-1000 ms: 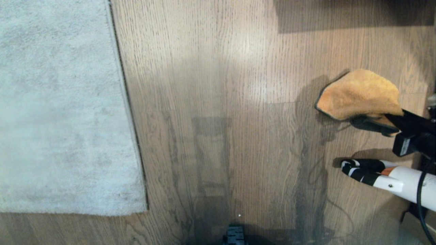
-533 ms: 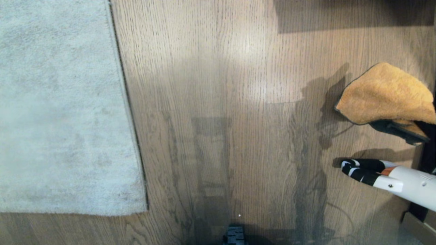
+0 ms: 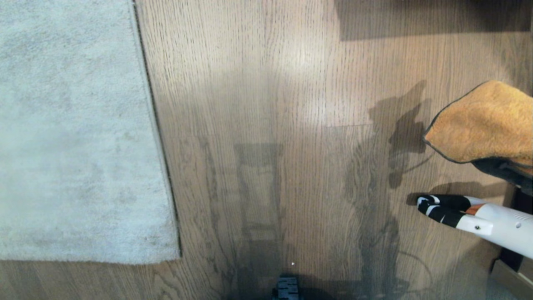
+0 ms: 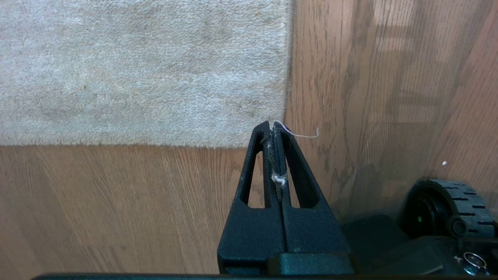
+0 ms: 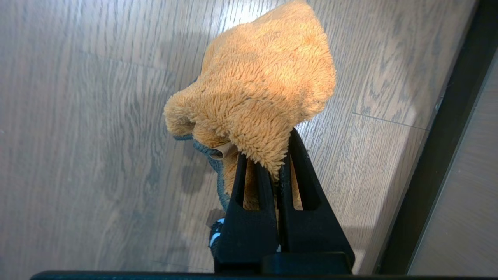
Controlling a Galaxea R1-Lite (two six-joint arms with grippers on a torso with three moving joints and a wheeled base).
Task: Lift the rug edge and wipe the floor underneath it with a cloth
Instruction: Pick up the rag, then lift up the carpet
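Observation:
The pale grey-beige rug (image 3: 75, 133) lies flat at the left, and its rug edge (image 3: 156, 125) runs straight down to a corner (image 3: 178, 256). Brown wood-grain floor (image 3: 270, 125) fills the middle. At the far right the mustard-orange cloth (image 3: 485, 123) with dark trim hangs above the floor. My right gripper (image 5: 278, 155) is shut on the cloth (image 5: 260, 81), which bunches over its fingertips. The gripper itself is outside the head view. My left gripper (image 4: 271, 125) is shut and holds nothing, with lint and a thread stuck to it. It hovers near the rug corner (image 4: 282, 128).
A white tube-like object with a black-and-white striped tip (image 3: 470, 216) lies on the floor at the right, below the cloth. A dark shadow band (image 3: 433, 18) crosses the top right. My base's wheel (image 4: 447, 206) shows by the left arm. A dark strip (image 5: 443, 147) borders the floor.
The cloth has moved to the right and risen off the floor. The right gripper holding it has slid out of the head view. The rug and left arm are unchanged.

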